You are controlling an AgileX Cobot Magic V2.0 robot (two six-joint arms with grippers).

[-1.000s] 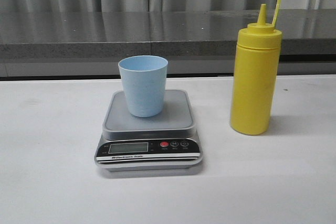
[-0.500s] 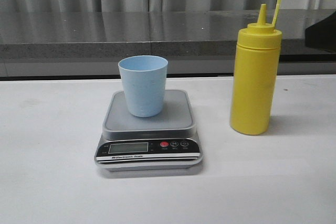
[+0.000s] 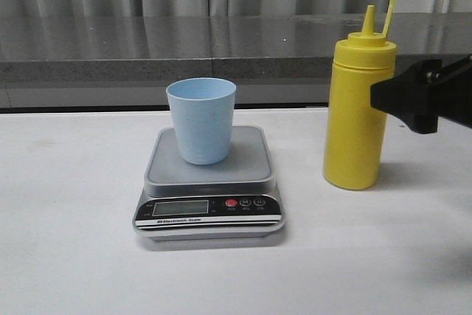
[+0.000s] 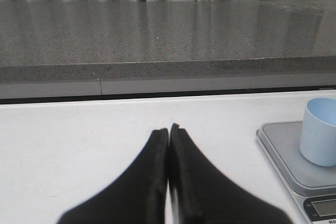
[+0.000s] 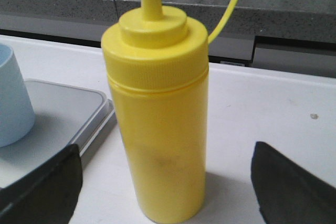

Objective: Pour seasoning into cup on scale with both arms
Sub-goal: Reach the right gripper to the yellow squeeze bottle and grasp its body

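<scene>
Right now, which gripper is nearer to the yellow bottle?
The right gripper. It is open, with the bottle framed between its fingers, not yet touching. The left gripper is shut, over bare table on the cup's far side.

The seasoning bottle (image 3: 358, 112) is plain bright yellow, nozzle and cap tether included. The cup (image 3: 201, 119) is pale blue with faint speckles. The scale (image 3: 209, 184) has a grey-silver platform and a black front panel bearing a red button. Both the right hand (image 3: 414, 98) and left hand (image 4: 168, 182) are matte black. The bench (image 3: 74, 241) is white.
</scene>
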